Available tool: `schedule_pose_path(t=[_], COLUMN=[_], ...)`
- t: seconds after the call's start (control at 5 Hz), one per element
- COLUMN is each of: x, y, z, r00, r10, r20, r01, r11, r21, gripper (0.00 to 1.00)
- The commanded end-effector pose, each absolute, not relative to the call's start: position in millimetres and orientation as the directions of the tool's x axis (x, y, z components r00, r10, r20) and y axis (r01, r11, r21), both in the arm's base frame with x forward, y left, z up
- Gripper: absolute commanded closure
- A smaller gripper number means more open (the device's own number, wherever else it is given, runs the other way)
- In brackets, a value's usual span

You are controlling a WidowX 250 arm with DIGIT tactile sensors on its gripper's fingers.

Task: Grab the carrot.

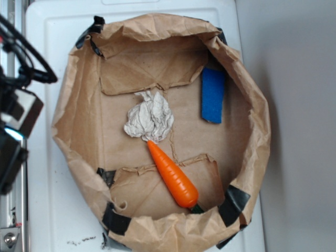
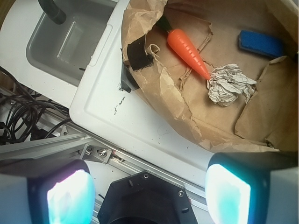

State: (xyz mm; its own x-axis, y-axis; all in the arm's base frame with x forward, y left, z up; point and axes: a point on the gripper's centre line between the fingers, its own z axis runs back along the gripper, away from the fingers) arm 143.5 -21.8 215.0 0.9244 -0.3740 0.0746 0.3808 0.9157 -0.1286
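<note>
The orange carrot (image 1: 172, 176) lies on the floor of a brown paper basket (image 1: 71, 110), its thin tip touching a crumpled paper ball (image 1: 150, 118). The wrist view shows the carrot (image 2: 188, 51) far ahead at the top, green stub toward the basket's rim. My gripper (image 2: 148, 196) hangs outside the basket over the white surface and metal rail, fingers (image 2: 229, 193) wide apart, nothing between them. In the exterior view only part of the arm (image 1: 16, 115) shows at the left edge.
A blue block (image 1: 212, 95) leans against the basket's far right wall, also seen as the blue block (image 2: 259, 43). Black tape patches (image 1: 116, 218) hold the paper rim. A grey tray (image 2: 70, 39) and cables (image 2: 21, 116) sit left of the white surface.
</note>
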Motion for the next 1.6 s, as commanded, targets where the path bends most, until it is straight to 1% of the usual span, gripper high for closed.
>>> schedule_pose_path(t=[0.0,0.2,0.4,0.6,0.8,1.0,1.2,1.4], x=[193,241,245,260,270,268,277,277], y=[-27,-28,-29,-25,-19,-9,-7,-7], z=[209,201,200,191,170,154,132,132], r00=[0.942,0.958,0.963,0.941,0.822,0.807,0.816,0.816], r10=[-0.322,-0.275,-0.251,-0.32,-0.538,-0.562,-0.559,-0.559], r20=[0.098,0.088,0.095,0.112,0.189,0.182,0.148,0.148], r01=[0.332,0.284,0.261,0.332,0.561,0.583,0.567,0.567], r11=[0.936,0.952,0.959,0.937,0.821,0.808,0.823,0.823], r21=[-0.113,-0.115,-0.106,-0.111,-0.106,-0.089,-0.019,-0.019], gripper=[0.0,0.0,0.0,0.0,0.0,0.0,0.0,0.0])
